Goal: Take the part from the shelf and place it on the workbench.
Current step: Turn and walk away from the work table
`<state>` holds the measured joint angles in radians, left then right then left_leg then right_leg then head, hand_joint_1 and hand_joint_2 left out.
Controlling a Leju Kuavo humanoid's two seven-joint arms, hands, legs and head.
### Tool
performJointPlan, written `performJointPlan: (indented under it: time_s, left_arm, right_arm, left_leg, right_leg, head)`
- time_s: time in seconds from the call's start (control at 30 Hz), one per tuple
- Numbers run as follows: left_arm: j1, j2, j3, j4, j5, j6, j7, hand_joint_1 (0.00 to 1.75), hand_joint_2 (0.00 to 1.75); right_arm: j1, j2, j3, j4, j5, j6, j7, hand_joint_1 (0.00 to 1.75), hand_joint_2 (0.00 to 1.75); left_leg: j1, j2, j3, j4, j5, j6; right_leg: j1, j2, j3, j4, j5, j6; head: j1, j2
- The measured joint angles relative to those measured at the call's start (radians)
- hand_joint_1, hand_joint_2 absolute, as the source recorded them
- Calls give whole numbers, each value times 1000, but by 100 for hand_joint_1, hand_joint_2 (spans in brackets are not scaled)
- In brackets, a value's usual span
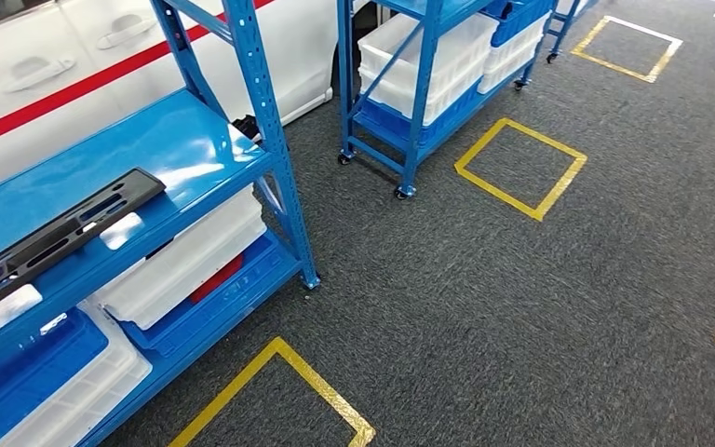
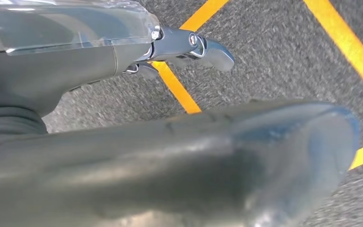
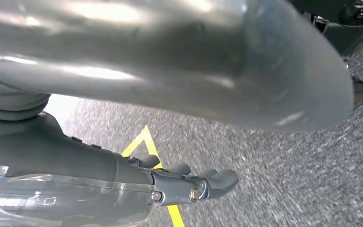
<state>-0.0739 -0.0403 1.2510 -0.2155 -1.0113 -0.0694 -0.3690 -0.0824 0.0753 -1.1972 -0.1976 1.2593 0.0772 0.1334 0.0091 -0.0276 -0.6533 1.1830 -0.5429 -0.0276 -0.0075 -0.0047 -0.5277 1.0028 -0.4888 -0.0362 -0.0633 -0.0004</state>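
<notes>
From my remote station, I see the black slotted part [image 1: 56,233] lying across the blue shelf [image 1: 186,140] at the head view's left, untouched. Both arms hang over grey carpet with yellow tape: the left hand [image 2: 189,45] holds nothing, its fingers stretched out, and the right hand [image 3: 189,182] is likewise empty with fingers extended. My worry: the long part reaches out of the head view at the left, so an off-centre grip could tip it, or it could catch the shelf's upright post [image 1: 270,140].

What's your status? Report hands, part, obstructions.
Left hand and right hand hang over carpet, holding nothing. Black part lies on the blue shelf, untouched. Nothing on top of it.
</notes>
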Motion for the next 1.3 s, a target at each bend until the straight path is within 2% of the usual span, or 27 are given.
performJointPlan:
  time_s: [0.03, 0.07, 0.1, 0.13, 0.17, 0.23, 0.27, 0.3, 0.37, 0.43, 0.5, 0.53, 0.57, 0.6, 0.63, 0.67, 0.73, 0.8, 0.87, 0.93, 1.0, 1.07, 1.1, 1.13, 1.17, 1.23, 1.3]
  left_arm:
    - [-2, 3, 0, 0, 0, 0, -4, 0, 0]
    - [-1, 6, 0, 0, 1, -1, -6, 0, 0]
    - [0, 9, 0, 0, 2, -1, -8, 0, 0]
    - [2, 12, 0, 0, 2, -2, -9, 0, 0]
    - [2, 15, 0, 0, 2, -2, -10, 0, 0]
    - [0, 21, 0, 0, 2, -2, -11, 0, 0]
    - [-1, 23, 0, -1, 2, -2, -11, 0, 0]
    - [-2, 24, 0, -1, 2, -3, -11, 0, 0]
    - [2, 28, 0, -1, 2, -3, -11, 0, 0]
    - [3, 29, 0, -1, 2, -1, -7, 0, 0]
    - [0, 29, 0, -1, -2, 5, 13, 0, 0]
    - [-1, 29, 0, -1, -5, 9, 28, 0, 0]
    - [-1, 29, 0, -1, -10, 13, 43, 0, 0]
    - [1, 29, 0, -1, -16, 15, 58, 0, 0]
    - [4, 29, 0, -1, -23, 16, 69, 0, 0]
    - [5, 28, -1, -1, -30, 16, 78, 0, 0]
    - [5, 26, -3, -1, -40, 14, 86, 0, 0]
    - [2, 26, -6, -1, -48, 10, 86, 0, 0]
    - [5, 26, -8, -1, -55, 5, 82, 0, 0]
    - [7, 25, -8, -1, -57, -1, 75, 0, 0]
    - [0, 24, -8, -1, -55, -7, 68, 0, 0]
    - [-7, 24, -8, -1, -52, -11, 63, 0, 0]
    - [-7, 23, -8, -1, -51, -12, 61, 0, 0]
    - [-6, 23, -8, -1, -50, -13, 60, 0, 0]
    - [-5, 22, -8, -1, -50, -13, 59, 0, 0]
    - [-6, 22, -8, -1, -50, -14, 57, 0, 0]
    - [-10, 22, -8, -1, -51, -15, 56, 0, 0]
  right_arm:
    - [2, 1, 0, 0, -2, 0, 0, 0, 0]
    - [3, 3, -1, 0, -3, -1, 0, 0, 0]
    - [3, 4, -1, 0, -4, -1, 0, 0, 0]
    - [2, 6, -1, 0, -4, -1, 0, 0, 0]
    - [1, 9, -1, 0, -4, -1, 0, 0, 0]
    - [1, 13, -1, 0, -4, -1, 0, 0, 0]
    - [0, 15, -1, 0, -4, -1, 0, 0, 0]
    - [-1, 17, -1, 0, -4, -1, 0, 0, 0]
    - [-6, 19, -1, 0, -4, -1, 0, 0, 0]
    - [-6, 20, -1, 0, -4, -1, 4, 0, 0]
    - [-2, 20, -2, 0, -6, -2, 11, 0, 0]
    - [0, 20, -4, 0, -8, -2, 16, 0, 0]
    - [2, 21, -5, 0, -11, -2, 21, 0, 0]
    - [4, 21, -7, 0, -14, -2, 25, 0, 0]
    - [6, 21, -8, 0, -18, -3, 29, 0, 0]
    - [8, 22, -10, 0, -21, -4, 30, 0, 0]
    - [12, 22, -16, 0, -27, -8, 29, 0, 0]
    - [14, 22, -22, 0, -32, -11, 21, 0, 0]
    - [12, 22, -24, 0, -36, -13, 6, 0, 0]
    - [12, 22, -25, 0, -38, -13, -7, 0, 0]
    - [13, 22, -25, 0, -36, -11, -12, 0, 0]
    - [13, 22, -25, 0, -32, -8, -13, 0, 0]
    - [12, 22, -25, 0, -29, -6, -13, 0, 0]
    - [11, 22, -25, 0, -26, -4, -13, 0, 0]
    - [10, 22, -25, 0, -25, -2, -13, 0, 0]
    - [8, 22, -25, 0, -24, 1, -13, 0, 0]
    - [7, 22, -25, 0, -24, 2, -13, 0, 0]
  left_leg:
    - [1, 11, -31, 69, -28, -3]
    - [2, 16, -50, 111, -39, -5]
    - [3, 19, -48, 114, -31, -5]
    - [3, 25, -25, 74, -5, -5]
    - [2, 39, 16, 1, 29, -1]
    - [-7, 83, 88, -135, 72, 13]
    - [-11, 97, 105, -170, 79, 21]
    - [-15, 98, 107, -180, 78, 28]
    - [-13, 77, 107, -188, 85, 37]
    - [-7, 56, 112, -199, 95, 47]
    - [-5, 33, 110, -204, 101, 54]
    - [-5, 21, 108, -203, 102, 55]
    - [-5, 7, 107, -203, 102, 56]
    - [-5, -7, 107, -201, 103, 55]
    - [-4, -22, 108, -199, 102, 53]
    - [-3, -37, 108, -195, 100, 51]
    - [-2, -65, 103, -183, 96, 41]
    - [-1, -88, 93, -175, 95, 27]
    - [2, -104, 86, -176, 98, 14]
    - [2, -65, 70, -147, 78, 5]
    - [2, -3, 21, -42, 19, -1]
    - [3, 16, -39, 86, -34, -5]
    - [3, 19, -50, 112, -37, -6]
    - [3, 22, -39, 95, -19, -5]
    - [3, 30, -7, 39, 13, -3]
    - [-2, 73, 70, -105, 66, 7]
    - [-10, 101, 101, -170, 78, 21]
  right_leg:
    - [3, -17, 0, 0, -1, -2]
    - [5, -32, 0, 1, -3, -3]
    - [7, -47, 0, 1, -4, -4]
    - [7, -60, 2, 1, -5, -3]
    - [8, -72, 5, 1, -7, -2]
    - [12, -93, 11, 1, -12, 4]
    - [14, -103, 13, 1, -13, 8]
    - [15, -112, 15, 1, -14, 13]
    - [13, -120, 20, 2, -18, 22]
    - [8, -73, 6, 41, -49, 32]
    - [3, -13, -49, 158, -116, 38]
    - [1, -1, -84, 228, -145, 40]
    - [-1, 2, -110, 278, -158, 42]
    - [-3, 4, -120, 294, -150, 44]
    - [-6, 6, -111, 267, -121, 45]
    - [-10, 14, -85, 206, -80, 46]
    - [-17, 58, -29, 76, -19, 48]
    - [-16, 85, -10, 25, -7, 45]
    - [-13, 64, -10, 20, -5, 34]
    - [-13, 39, -7, 11, 0, 19]
    - [-9, 10, -6, 7, 2, 9]
    - [-4, -22, -7, 7, 0, 5]
    - [-2, -37, -7, 7, -1, 4]
    - [-1, -50, -5, 7, -2, 4]
    - [0, -63, -3, 7, -4, 6]
    - [3, -85, 5, 8, -9, 11]
    - [6, -103, 10, 8, -14, 21]
  head:
    - [0, 0]
    - [0, 0]
    - [0, 0]
    - [0, 0]
    - [0, 0]
    - [0, 0]
    - [0, 0]
    - [0, 0]
    - [0, 0]
    - [0, 0]
    - [0, 0]
    - [0, 0]
    - [0, 0]
    - [0, 0]
    - [0, 0]
    - [0, 0]
    - [0, 0]
    - [0, 0]
    - [0, 0]
    - [0, 0]
    - [0, 0]
    - [0, 0]
    - [0, 0]
    - [0, 0]
    - [0, 0]
    - [0, 0]
    - [0, 0]
